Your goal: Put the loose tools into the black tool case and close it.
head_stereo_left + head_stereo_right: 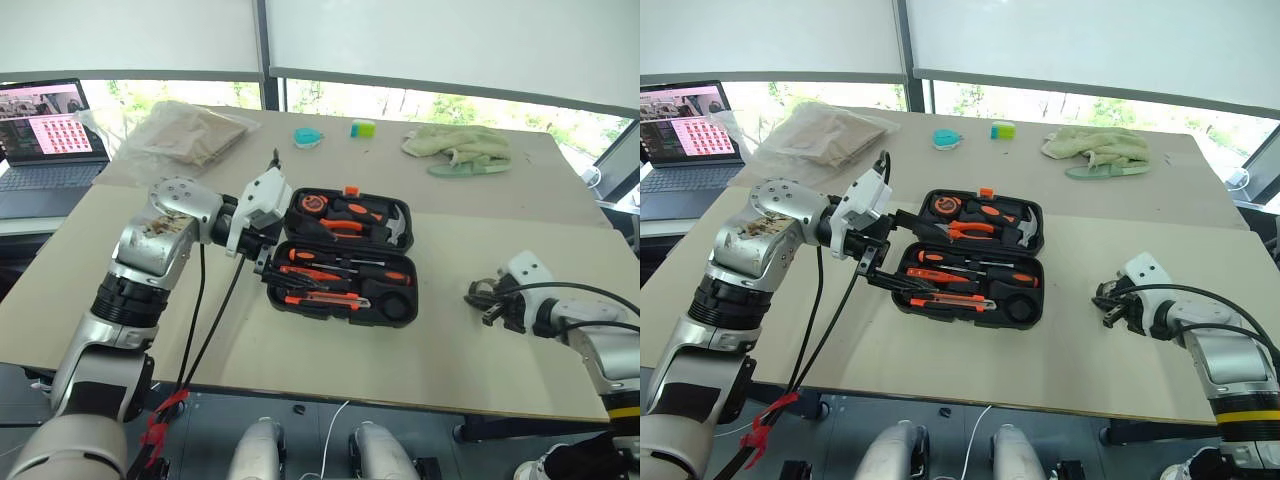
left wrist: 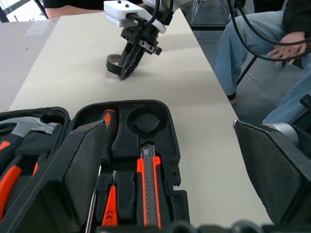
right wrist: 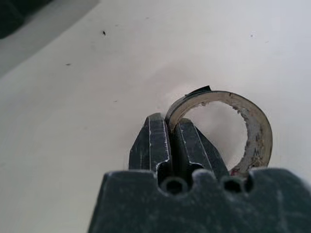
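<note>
1. We are pinching the tape roll (image 3: 221, 131) with the right gripper (image 3: 170, 145): its two fingers are clenched on the roll's wall, one inside the ring and one outside. The roll is resting on the bare table (image 1: 300, 360), well to the right of the tool case (image 1: 345, 260).
2. We are judging the bite as thin, since only the wall is caught. We are advising a straight lift before any sideways travel, watching for the roll swinging or slipping.
3. We are noting the round slot (image 2: 146, 121) in the near half of the case, sitting vacant at its right end beside the utility knife (image 2: 148, 189). It looks to be the roll's place; lowering the ring flat over it should seat it.
4. We are seeing the screwdrivers (image 1: 335, 272) already lying in their slots, with pliers (image 1: 345, 225) and hammer (image 1: 395, 225) in the far half.
5. We are holding the left gripper (image 1: 880, 262) at the case's left edge, fingers spread wide and grasping nothing. Keeping it there should steady the case and prepare closing.
</note>
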Robot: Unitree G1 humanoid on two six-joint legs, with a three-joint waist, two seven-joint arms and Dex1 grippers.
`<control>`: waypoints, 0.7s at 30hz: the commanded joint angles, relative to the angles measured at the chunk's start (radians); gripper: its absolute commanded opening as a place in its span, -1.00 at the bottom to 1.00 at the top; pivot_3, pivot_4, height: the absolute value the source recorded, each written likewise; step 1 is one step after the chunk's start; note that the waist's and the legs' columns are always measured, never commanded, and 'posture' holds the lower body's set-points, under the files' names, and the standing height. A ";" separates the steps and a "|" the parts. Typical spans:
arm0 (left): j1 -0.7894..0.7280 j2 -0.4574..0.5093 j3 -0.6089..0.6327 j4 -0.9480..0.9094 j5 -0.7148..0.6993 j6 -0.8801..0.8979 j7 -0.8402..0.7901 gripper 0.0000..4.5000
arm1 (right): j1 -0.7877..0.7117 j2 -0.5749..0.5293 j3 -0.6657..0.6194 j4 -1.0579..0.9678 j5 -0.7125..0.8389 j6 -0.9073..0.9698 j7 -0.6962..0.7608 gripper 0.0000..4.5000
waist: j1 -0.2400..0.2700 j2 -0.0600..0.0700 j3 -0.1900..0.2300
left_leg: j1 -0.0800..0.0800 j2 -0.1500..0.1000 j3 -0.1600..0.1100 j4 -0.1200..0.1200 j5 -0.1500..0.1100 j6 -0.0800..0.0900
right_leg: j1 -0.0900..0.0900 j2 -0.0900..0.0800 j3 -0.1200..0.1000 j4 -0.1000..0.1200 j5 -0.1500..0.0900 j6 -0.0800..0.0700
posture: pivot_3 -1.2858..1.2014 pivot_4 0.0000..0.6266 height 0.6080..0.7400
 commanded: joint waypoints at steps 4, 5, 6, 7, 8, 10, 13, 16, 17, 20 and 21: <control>0.019 0.004 -0.011 -0.030 0.007 -0.025 -0.009 1.00 | -0.011 0.020 -0.016 -0.368 0.158 0.072 0.076 -0.99 | -0.003 0.002 0.001 | 0.000 0.000 -0.001 0.000 0.000 0.000 | -0.001 0.000 0.000 0.000 0.000 0.000 | 0.03 -0.52 1.00; 0.023 0.006 -0.014 -0.035 0.008 -0.026 -0.012 1.00 | -0.018 0.017 0.017 -0.429 0.164 0.088 0.083 -0.99 | -0.003 0.002 0.001 | 0.000 0.000 -0.001 0.000 0.000 0.000 | -0.001 0.000 0.000 0.001 0.000 0.000 | 0.03 -0.52 1.00; 0.026 0.006 -0.015 -0.039 0.009 -0.026 -0.012 1.00 | -0.031 0.017 0.052 -0.475 0.165 0.109 0.085 -0.99 | -0.003 0.002 0.001 | 0.000 0.000 -0.002 0.000 0.000 0.000 | -0.001 0.000 0.000 0.001 0.000 0.000 | 0.03 -0.52 1.00; 0.028 0.006 -0.016 -0.042 0.010 -0.025 -0.012 1.00 | -0.045 0.018 0.083 -0.504 0.161 0.129 0.083 -0.99 | -0.002 0.002 0.001 | 0.000 0.000 -0.002 0.000 0.000 0.000 | -0.001 0.000 0.000 0.001 0.000 0.000 | 0.03 -0.52 1.00; 0.029 0.005 -0.016 -0.043 0.010 -0.024 -0.011 1.00 | -0.054 0.019 0.099 -0.519 0.159 0.143 0.081 -0.99 | -0.001 0.002 0.001 | 0.000 0.000 -0.003 0.000 0.000 0.000 | 0.000 0.000 0.000 0.001 0.000 0.000 | 0.03 -0.52 1.00; 0.031 0.003 -0.019 -0.047 0.010 -0.024 -0.008 1.00 | -0.083 0.013 0.162 -0.525 0.116 0.149 0.074 -0.99 | 0.004 0.001 0.001 | 0.000 0.000 -0.002 0.000 0.000 0.000 | 0.000 0.000 0.000 0.000 0.000 0.000 | 0.03 -0.52 1.00; 0.033 0.001 -0.022 -0.049 0.009 -0.023 -0.003 1.00 | -0.111 -0.019 0.253 -0.507 0.043 0.169 0.070 -0.99 | 0.011 0.001 0.001 | 0.000 0.000 0.000 0.001 0.000 0.000 | 0.000 0.000 0.000 0.000 0.000 0.000 | 0.03 -0.52 1.00; 0.033 0.001 -0.019 -0.046 0.009 -0.022 0.001 1.00 | -0.117 -0.063 0.308 -0.486 -0.017 0.176 0.078 -0.82 | 0.014 0.001 0.001 | -0.001 0.000 0.000 0.001 0.000 0.000 | -0.001 0.000 0.000 0.000 0.000 0.000 | 0.03 -0.52 1.00; 0.032 0.002 -0.018 -0.043 0.009 -0.023 0.001 1.00 | -0.116 -0.071 0.310 -0.493 -0.012 0.181 0.089 -0.71 | 0.013 0.001 0.001 | -0.001 0.000 0.000 0.000 0.000 0.000 | -0.001 0.000 0.000 0.000 0.000 0.000 | 0.03 -0.52 1.00; 0.032 0.003 -0.017 -0.033 0.014 -0.030 0.001 1.00 | -0.115 -0.085 0.306 -0.543 0.022 0.210 0.124 -0.32 | 0.013 0.001 0.001 | -0.001 0.000 0.000 0.000 0.000 0.000 | -0.001 0.000 0.000 0.000 0.000 0.000 | 0.03 -0.52 1.00; 0.031 0.003 -0.017 -0.030 0.015 -0.032 0.001 1.00 | -0.117 -0.084 0.305 -0.558 0.028 0.214 0.127 -0.15 | 0.014 0.001 0.001 | -0.001 0.000 0.000 0.000 0.000 0.000 | -0.001 0.000 0.000 0.000 0.000 0.000 | 0.03 -0.52 1.00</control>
